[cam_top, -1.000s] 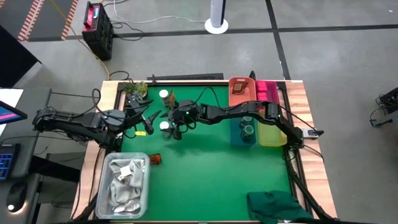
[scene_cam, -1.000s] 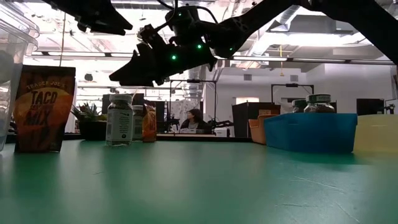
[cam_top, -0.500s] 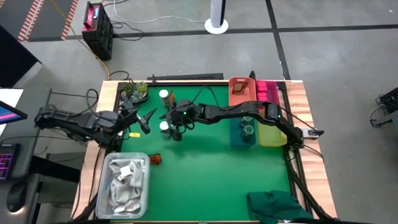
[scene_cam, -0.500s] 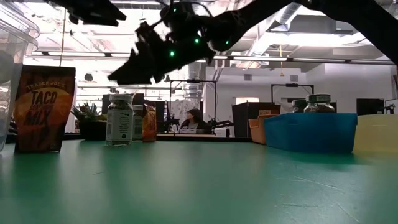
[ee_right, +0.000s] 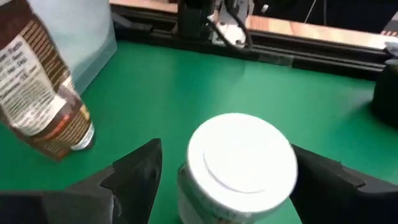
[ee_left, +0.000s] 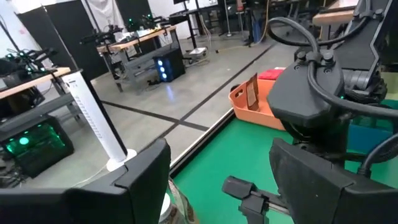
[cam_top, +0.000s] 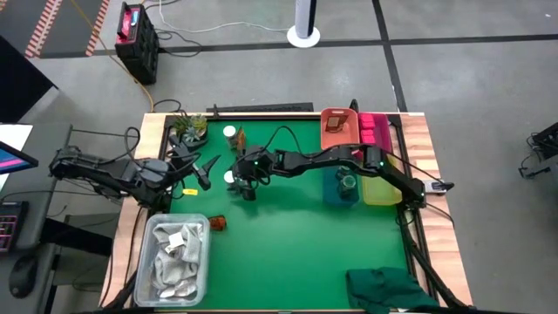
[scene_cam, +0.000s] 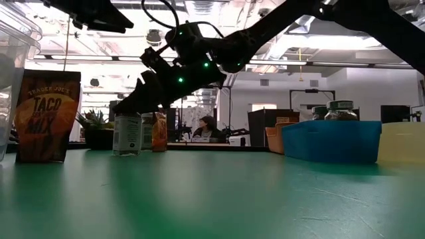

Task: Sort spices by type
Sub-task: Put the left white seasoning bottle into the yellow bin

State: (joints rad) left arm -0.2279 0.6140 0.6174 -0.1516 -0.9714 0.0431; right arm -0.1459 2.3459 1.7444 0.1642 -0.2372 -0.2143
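Green felt covers the table, and on it the sorting is partly done. The right gripper hangs low over a white-capped glass jar at the left-centre of the mat, its two dark fingers spread wide on either side of the cap, not touching it. From table height the same jar stands upright beside a second jar and a small orange-brown packet. A brown taco-mix pouch stands upright near the clear plastic tub of white rags; seen past the right gripper's fingers, it is well apart from the jar. Another white-capped jar stands near the spiky green plant at the far edge. Two dark-lidded jars already sit in the blue bin, between the orange tray and the yellow bin. The left gripper waits above the table's left edge, its fingers apart and empty.
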